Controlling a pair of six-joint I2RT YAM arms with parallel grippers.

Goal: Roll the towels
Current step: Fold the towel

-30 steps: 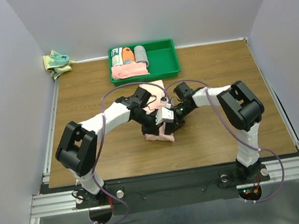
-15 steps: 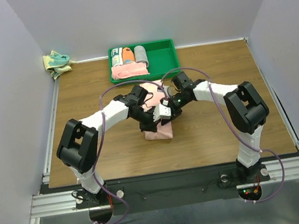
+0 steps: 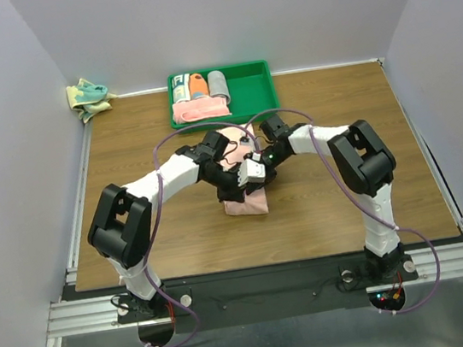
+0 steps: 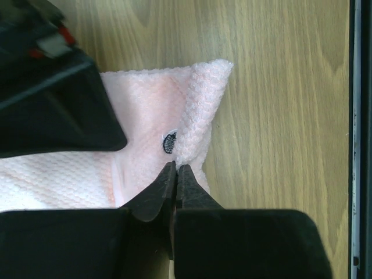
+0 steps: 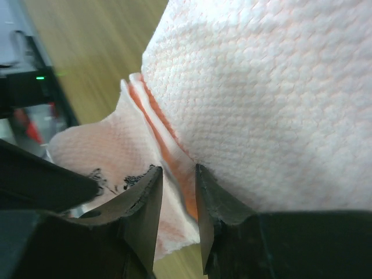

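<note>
Top external view first: a green tray [image 3: 267, 91] sits beyond both grippers at the table's far edge. I count three rolled towels across its back, a white-green one [image 3: 180, 87], an orange one [image 3: 197, 84] and a grey one [image 3: 217, 82], with a pink cloth [image 3: 198, 109] lying in front of them. The teal towel [image 3: 87, 97] is crumpled well off to the far left of the left gripper, past the table edge.

Both arms reach inward and meet over the peach-pink towel [image 3: 244, 204] at mid-table. The left gripper [image 4: 175, 170] has its jaws pressed together on the towel's folded edge, just below the small dark mark [image 4: 168, 142]. The right gripper [image 5: 177, 171] is at several folded layers with narrowly parted fingers, not yet closed on them.

From above, the wrists cover most of the towel, so I can't read how far it is rolled. The right wrist picture is too close to show the towel's outline.
</note>
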